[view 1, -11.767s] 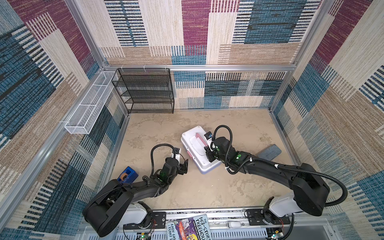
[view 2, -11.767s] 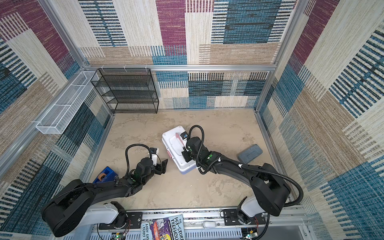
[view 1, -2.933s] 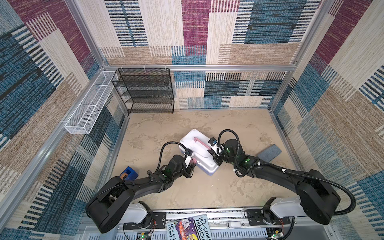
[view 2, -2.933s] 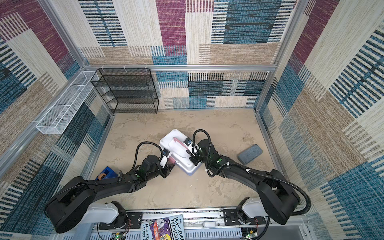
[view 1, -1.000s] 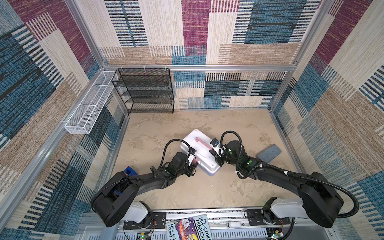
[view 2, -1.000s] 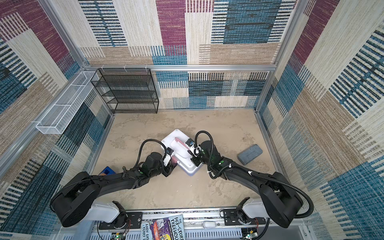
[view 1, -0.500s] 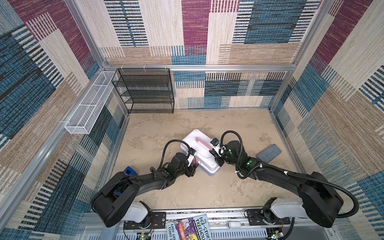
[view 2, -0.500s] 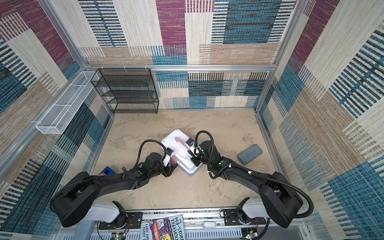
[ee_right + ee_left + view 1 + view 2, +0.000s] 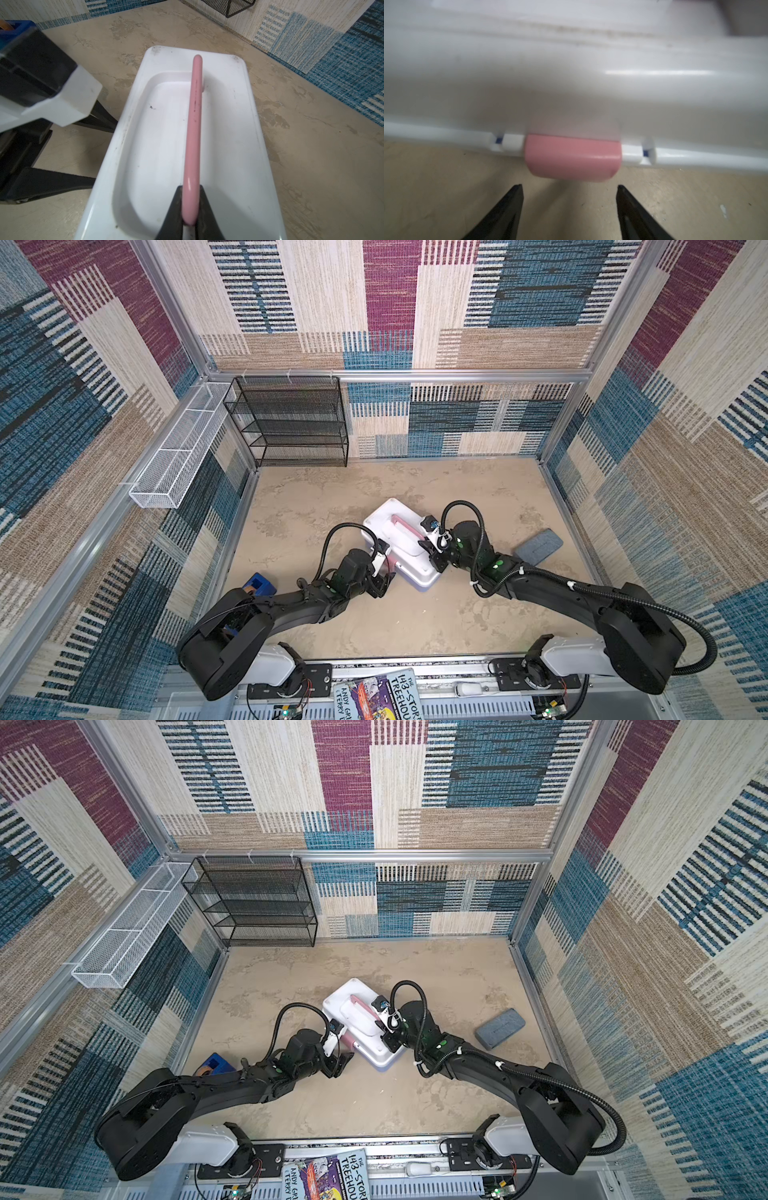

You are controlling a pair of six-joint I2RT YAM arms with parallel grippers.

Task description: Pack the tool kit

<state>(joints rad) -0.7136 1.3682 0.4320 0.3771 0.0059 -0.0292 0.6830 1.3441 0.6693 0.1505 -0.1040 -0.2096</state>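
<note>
Both top views: tool kit (image 9: 409, 560) lid down, mid-table (image 9: 415, 622), between both arms.

Left wrist: left gripper (image 9: 569, 186) spread wide, empty, just short of pink latch (image 9: 572, 159). Possibly unfastened.

Right wrist: right gripper (image 9: 190, 207) pinched on pink handle (image 9: 194, 135). Could spill contents if lifted unlatched.

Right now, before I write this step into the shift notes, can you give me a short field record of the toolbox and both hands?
toolbox: white lid down, resting on the table
handle: pink, gripped near one end
right hand: shut on the handle
latch: pink, at the lid's front edge; cannot tell if snapped home
left hand: open, tips just short of the latch, not touching
nearby: grey case and blue block, both apart from the toolbox
</note>
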